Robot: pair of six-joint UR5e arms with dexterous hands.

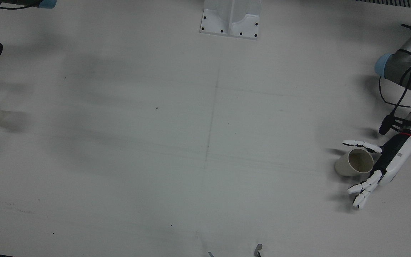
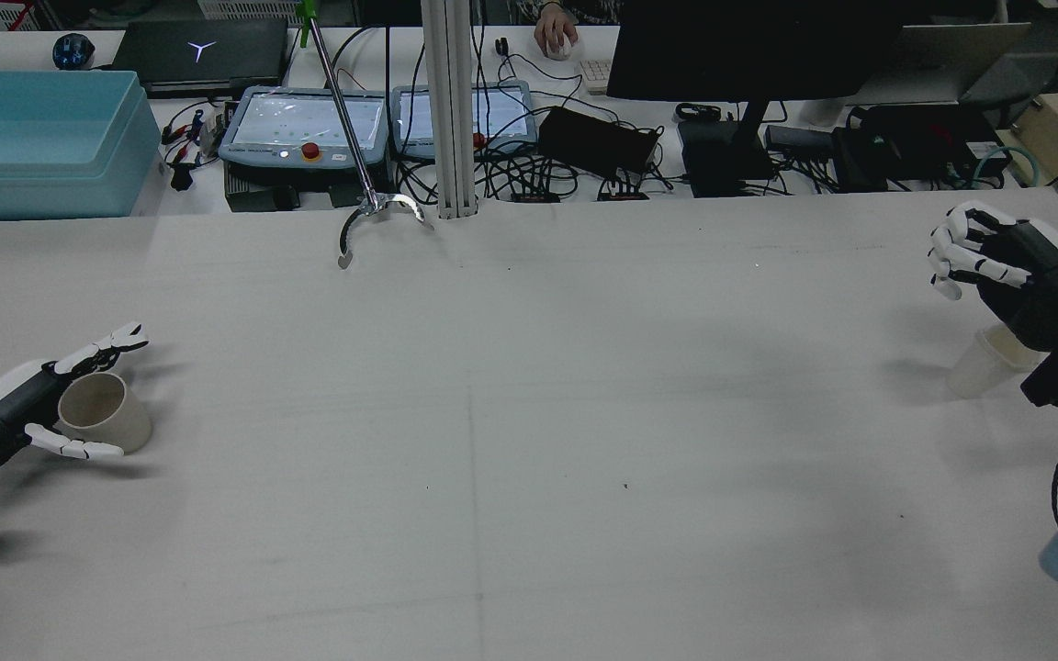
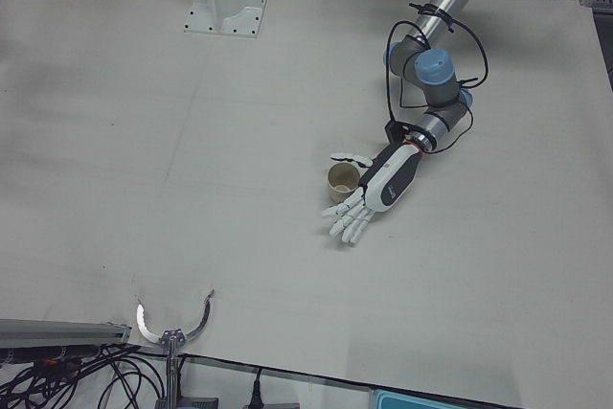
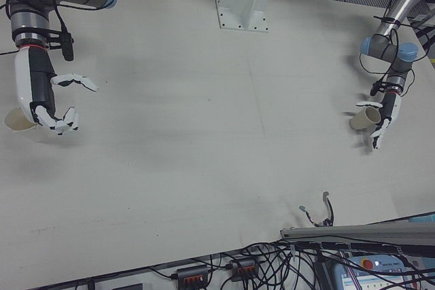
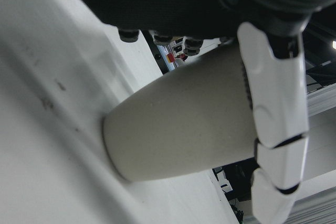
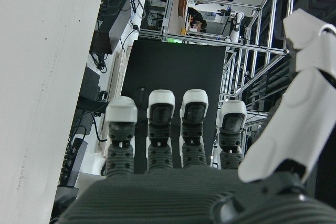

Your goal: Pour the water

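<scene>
A beige paper cup (image 1: 355, 162) stands on the white table near its left edge, also seen in the rear view (image 2: 106, 413). My left hand (image 1: 387, 164) is open around it, thumb on one side and fingers (image 1: 364, 189) stretched past the other. The left hand view shows the cup (image 5: 184, 124) close against the palm. A translucent cup (image 2: 979, 360) stands at the table's right edge. My right hand (image 2: 1016, 271) hovers above and beside it with fingers (image 6: 163, 124) loosely curled, holding nothing. The right-front view shows that hand (image 4: 44, 96) beside the cup (image 4: 17, 120).
A white pedestal (image 1: 230, 18) stands at the table's middle rear. A metal claw tool (image 2: 373, 209) on a rod rests at the far edge. Beyond lie a blue bin (image 2: 33, 138), control pendants, cables, a monitor and a person's hand (image 2: 555, 37) on a mouse.
</scene>
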